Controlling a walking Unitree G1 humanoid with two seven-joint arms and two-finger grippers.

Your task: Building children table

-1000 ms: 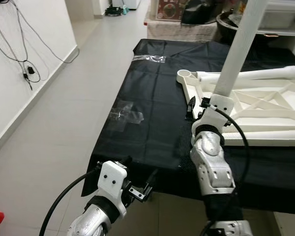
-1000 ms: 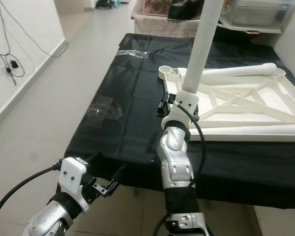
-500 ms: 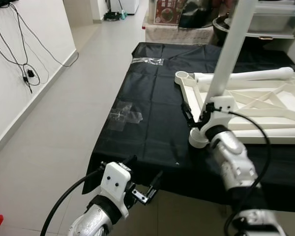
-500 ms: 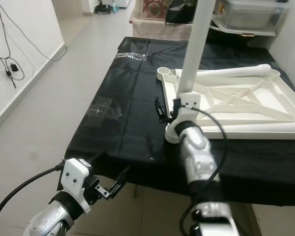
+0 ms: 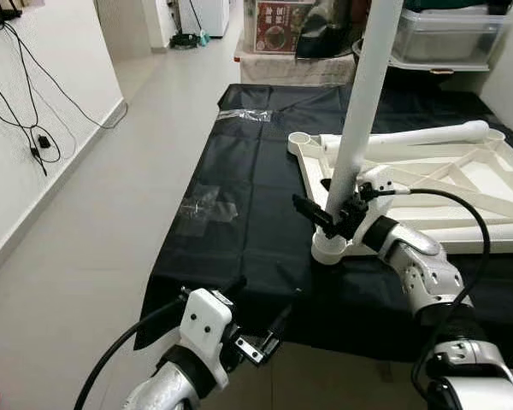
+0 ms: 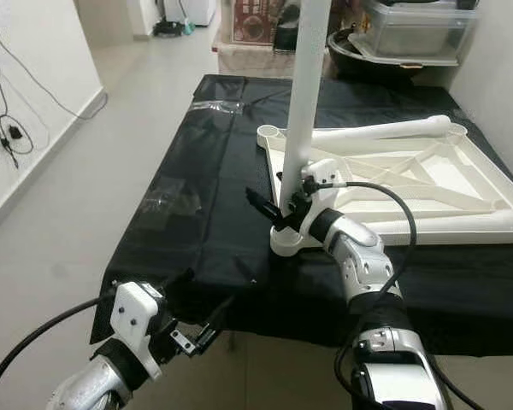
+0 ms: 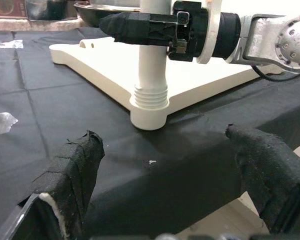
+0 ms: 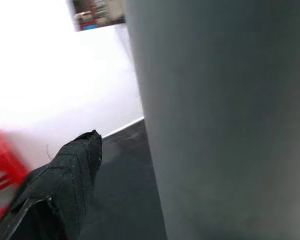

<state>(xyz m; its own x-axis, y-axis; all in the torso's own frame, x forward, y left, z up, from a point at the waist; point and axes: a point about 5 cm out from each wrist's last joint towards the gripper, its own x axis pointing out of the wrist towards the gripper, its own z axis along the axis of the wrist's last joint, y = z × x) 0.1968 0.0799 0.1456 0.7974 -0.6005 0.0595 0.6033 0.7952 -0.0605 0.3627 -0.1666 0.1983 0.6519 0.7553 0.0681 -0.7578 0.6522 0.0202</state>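
The robot's right gripper [image 5: 332,215] is open around a white table leg [image 5: 359,120] that stands upright in the near corner socket [image 5: 332,248] of an upturned white children's table frame [image 5: 427,192], which lies on a black cloth [image 5: 239,213] covering the tabletop. A second white leg [image 5: 410,137] lies flat along the frame's far side. The left gripper [image 5: 261,329] hovers low at the cloth's near edge, its fingers [image 7: 75,170] spread apart and holding nothing, pointed toward the socket.

home | tiled floor [image 5: 111,213] | storage bin [image 5: 436,34] (clear) | wall cables [image 5: 34,128]
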